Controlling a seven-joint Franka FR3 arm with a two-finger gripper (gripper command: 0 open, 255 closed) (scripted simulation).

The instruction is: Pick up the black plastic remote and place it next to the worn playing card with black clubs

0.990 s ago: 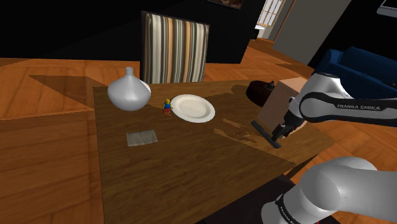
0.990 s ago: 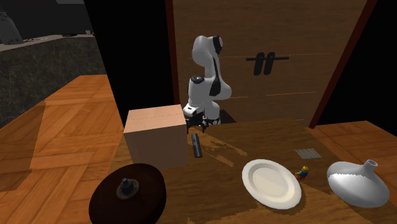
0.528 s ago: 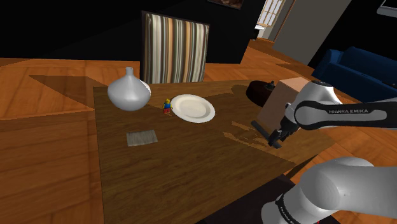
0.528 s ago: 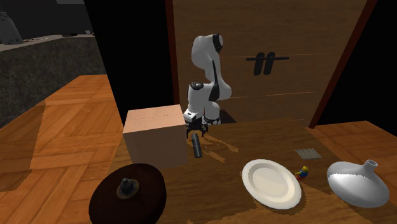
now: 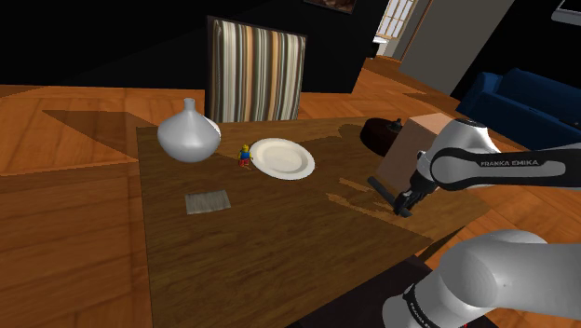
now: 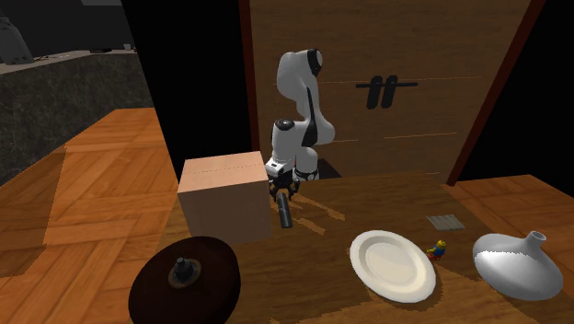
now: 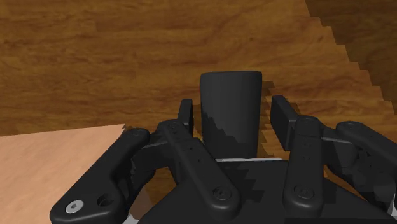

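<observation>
Shoulder view: One dark wooden table (image 5: 261, 252) carries seven things. One black remote (image 5: 385, 191) lies flat on the table, just beside the lower edge of one tan box (image 5: 421, 149). The fingers (image 5: 407, 202) are down at the end of the remote nearer the stand. One grey card (image 5: 208, 201) lies flat well apart from the remote, toward this view's left. One white plate (image 5: 282, 157) sits between the card and the box. One small coloured toy figure (image 5: 245, 155) stands just beside the plate. One grey vase (image 5: 189, 133) stands upright near the figure. One dark round lid-like object (image 5: 380, 135) sits behind the box. One striped chair (image 5: 256, 79) stands at the far edge of the table.

Second exterior view: The remote (image 6: 286, 214) lies along the box (image 6: 225, 195) on the side toward this view's right. The fingers (image 6: 281, 190) are at the end of the remote nearer the arm. The card (image 6: 445, 222), plate (image 6: 393, 265), toy figure (image 6: 439, 248) and vase (image 6: 515, 262) lie toward this view's right. The dark round object (image 6: 184, 276), with one knob on top, sits in front of the box.

Wrist view: The two fingers (image 7: 185, 114) stand apart, one on each side of the remote (image 7: 230, 111). A narrow gap shows at each side, so the remote is not clasped. The box (image 7: 51, 165) lies beside the fingers.
</observation>
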